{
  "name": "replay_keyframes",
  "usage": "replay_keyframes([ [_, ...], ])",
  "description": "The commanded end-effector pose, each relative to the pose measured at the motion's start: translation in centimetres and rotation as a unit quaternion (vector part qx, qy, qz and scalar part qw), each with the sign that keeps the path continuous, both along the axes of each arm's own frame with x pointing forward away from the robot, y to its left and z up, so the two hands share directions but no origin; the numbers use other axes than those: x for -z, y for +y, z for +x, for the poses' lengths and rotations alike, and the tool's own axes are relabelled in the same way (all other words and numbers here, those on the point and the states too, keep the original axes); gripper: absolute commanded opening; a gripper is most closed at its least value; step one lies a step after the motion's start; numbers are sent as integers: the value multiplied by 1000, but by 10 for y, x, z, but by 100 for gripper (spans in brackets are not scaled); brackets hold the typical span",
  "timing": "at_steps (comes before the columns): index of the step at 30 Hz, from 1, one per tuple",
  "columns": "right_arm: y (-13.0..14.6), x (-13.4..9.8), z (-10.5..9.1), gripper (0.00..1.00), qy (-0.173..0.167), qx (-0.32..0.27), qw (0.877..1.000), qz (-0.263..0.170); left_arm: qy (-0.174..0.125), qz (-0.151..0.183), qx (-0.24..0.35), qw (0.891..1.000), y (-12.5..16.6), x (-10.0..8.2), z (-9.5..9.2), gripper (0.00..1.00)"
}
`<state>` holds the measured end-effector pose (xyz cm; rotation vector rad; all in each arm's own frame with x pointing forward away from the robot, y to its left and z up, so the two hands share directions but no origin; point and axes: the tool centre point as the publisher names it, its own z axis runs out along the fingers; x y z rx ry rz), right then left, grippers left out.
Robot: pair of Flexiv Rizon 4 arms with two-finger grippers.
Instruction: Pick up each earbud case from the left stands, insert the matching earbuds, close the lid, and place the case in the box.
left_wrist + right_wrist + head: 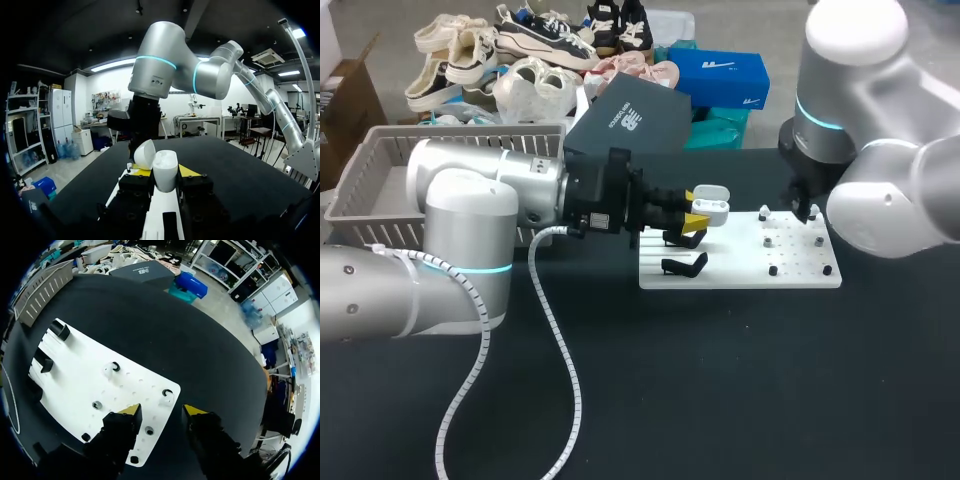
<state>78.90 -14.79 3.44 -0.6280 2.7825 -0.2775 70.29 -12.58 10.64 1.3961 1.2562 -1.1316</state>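
Surface: black table (720,380) carrying a white board (740,272).
Case: earbud case (165,172), lid open, clamped in the left gripper (694,213) above the board's stands.
Right gripper (159,415): fingers spread, empty, just above an earbud (165,399); nearer arm.

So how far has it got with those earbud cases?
Late on, it seems. Done: the last white case is off its stand, lid open, held in the left gripper. In hand: the right gripper hangs open and empty over the white board. Left: filling the case, shutting its lid and setting it in the grey basket, where I see no case.
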Motion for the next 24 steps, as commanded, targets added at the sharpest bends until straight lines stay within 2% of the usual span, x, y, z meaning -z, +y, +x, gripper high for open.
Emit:
replay_keyframes([
  [1,1,4,8,49,5,3,1000,-2,0,-1,2,1000,-1,1,2,0],
  [14,-3,11,14,45,9,11,1000,-3,0,-1,2,1000,-1,1,2,0],
  [16,-4,11,15,39,9,10,1000,-3,0,-1,2,1000,-1,1,2,0],
  [24,-4,11,16,33,8,9,1000,-3,0,-1,2,1000,-1,1,2,0],
])
